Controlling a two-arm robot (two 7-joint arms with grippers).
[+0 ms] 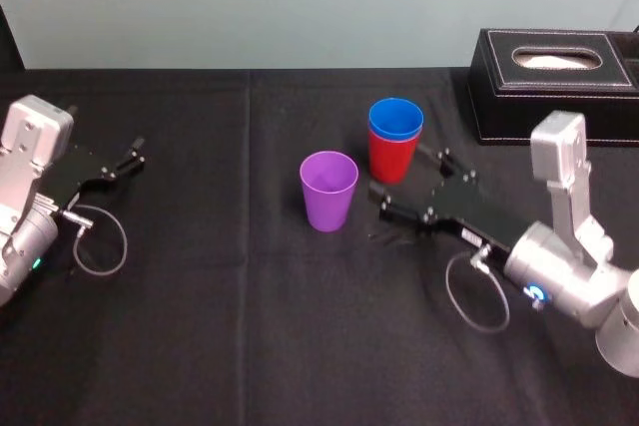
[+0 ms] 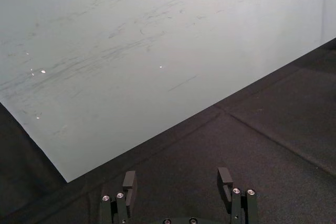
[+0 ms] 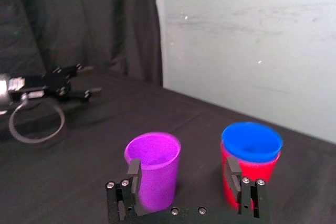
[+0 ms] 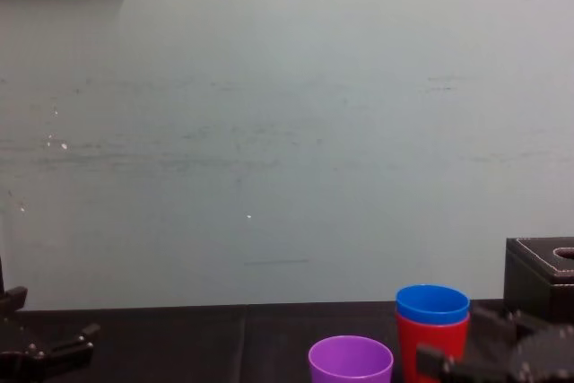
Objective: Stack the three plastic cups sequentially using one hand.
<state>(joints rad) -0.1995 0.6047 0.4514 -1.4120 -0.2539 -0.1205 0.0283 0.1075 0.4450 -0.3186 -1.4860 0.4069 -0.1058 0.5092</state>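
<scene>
First nesting looking done: blue cup (image 1: 395,117) sitting inside red cup (image 1: 389,162), mid-worktop (image 1: 250,326). Remaining purple cup (image 1: 328,190) standing upright alone, just beside stack on its left. Working right claw (image 1: 411,179) hovering beside stack, fingers spread, gripping nothing. Idle left claw (image 1: 128,160) resting far left, also spread. Next move probably calling for swinging right claw to purple cup, closing on its wall, lifting, lowering into blue.

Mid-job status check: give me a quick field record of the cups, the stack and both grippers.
stack: blue plastic cup nested in red plastic cup, upright
loose: purple plastic cup, upright, apart, on the stack's left
right gripper: open, empty, close to the stack's near side
left gripper: open, empty, parked at far left
remaining: purple plastic cup not yet stacked
</scene>
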